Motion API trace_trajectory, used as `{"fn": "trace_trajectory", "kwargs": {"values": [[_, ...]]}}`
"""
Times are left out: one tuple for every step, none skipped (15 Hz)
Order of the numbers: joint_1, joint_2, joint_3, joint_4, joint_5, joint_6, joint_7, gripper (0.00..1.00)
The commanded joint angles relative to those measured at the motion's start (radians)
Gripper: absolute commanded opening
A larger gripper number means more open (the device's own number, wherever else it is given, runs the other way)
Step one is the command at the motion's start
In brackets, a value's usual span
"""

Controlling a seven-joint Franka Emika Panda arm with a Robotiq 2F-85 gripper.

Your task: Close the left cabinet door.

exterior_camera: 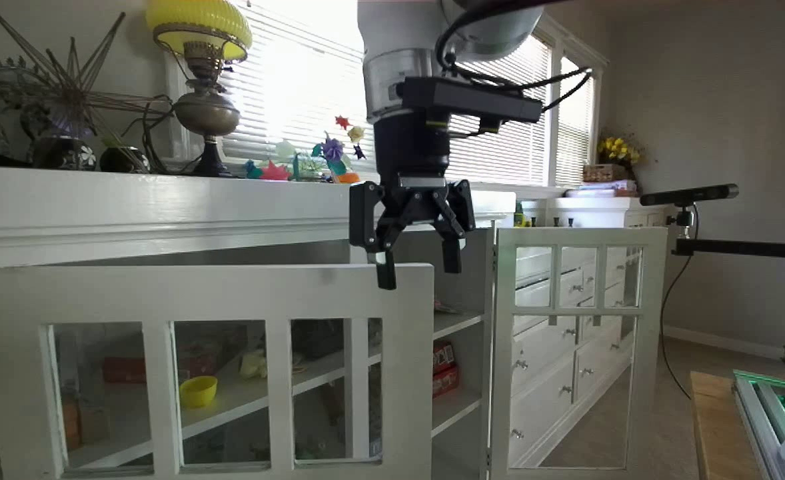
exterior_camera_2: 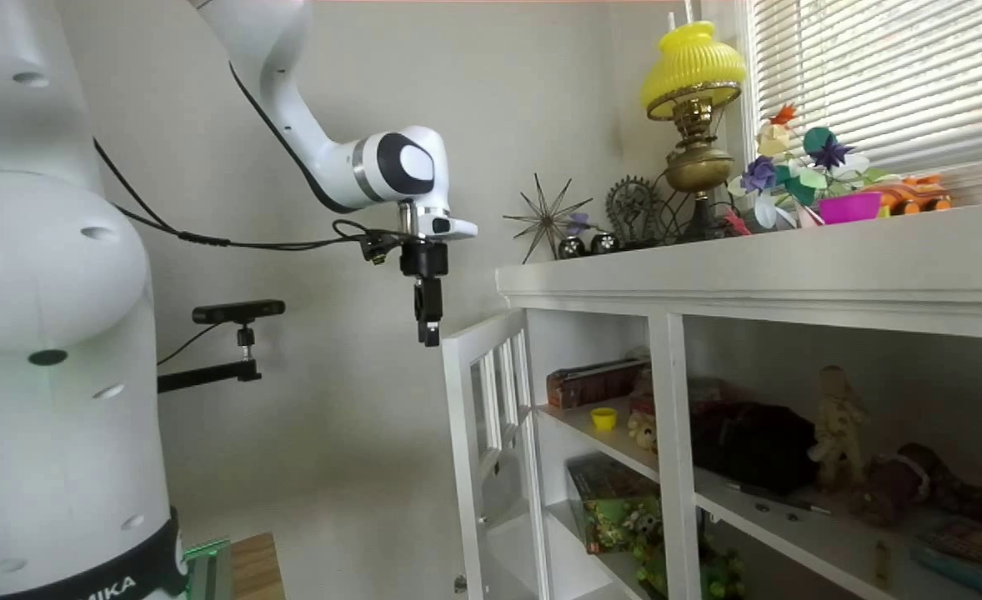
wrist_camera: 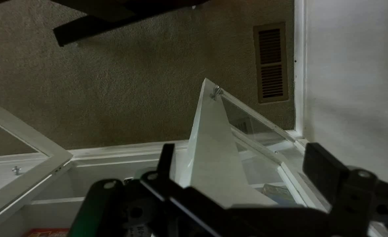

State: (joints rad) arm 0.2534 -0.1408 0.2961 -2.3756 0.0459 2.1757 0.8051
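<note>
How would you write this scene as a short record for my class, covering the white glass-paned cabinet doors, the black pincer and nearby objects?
To close: wide white wooden left cabinet door, standing open
Other: white wooden glass-paned door, also open
Tool: black pincer, open, near the left cabinet door's top free corner; contact unclear
Stored: small round yellow bowl on a white shelf
Displayed: metal lamp with ribbed yellow shade

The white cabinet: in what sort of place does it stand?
Probably a room in a home: a yellow-shaded lamp and colourful flower decorations stand on the cabinet, near window blinds.
</note>
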Motion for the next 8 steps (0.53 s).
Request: {"fn": "trace_trajectory", "kwargs": {"values": [[0.013, -0.058, 0.016, 0.023, 0.045, -0.077, 0.009, 1.00], [0.017, -0.046, 0.019, 0.033, 0.062, -0.066, -0.010, 1.00], [0.020, -0.032, 0.022, 0.044, 0.071, -0.048, -0.019, 1.00], [0.021, -0.010, 0.027, 0.057, 0.076, -0.034, -0.025, 1.00], [0.023, 0.004, 0.030, 0.061, 0.073, -0.010, -0.029, 1.00], [0.023, 0.025, 0.032, 0.070, 0.070, 0.014, -0.035, 1.00], [0.023, 0.045, 0.035, 0.077, 0.056, 0.030, -0.037, 1.00], [0.022, 0.062, 0.036, 0.081, 0.045, 0.049, -0.040, 1.00]]}}
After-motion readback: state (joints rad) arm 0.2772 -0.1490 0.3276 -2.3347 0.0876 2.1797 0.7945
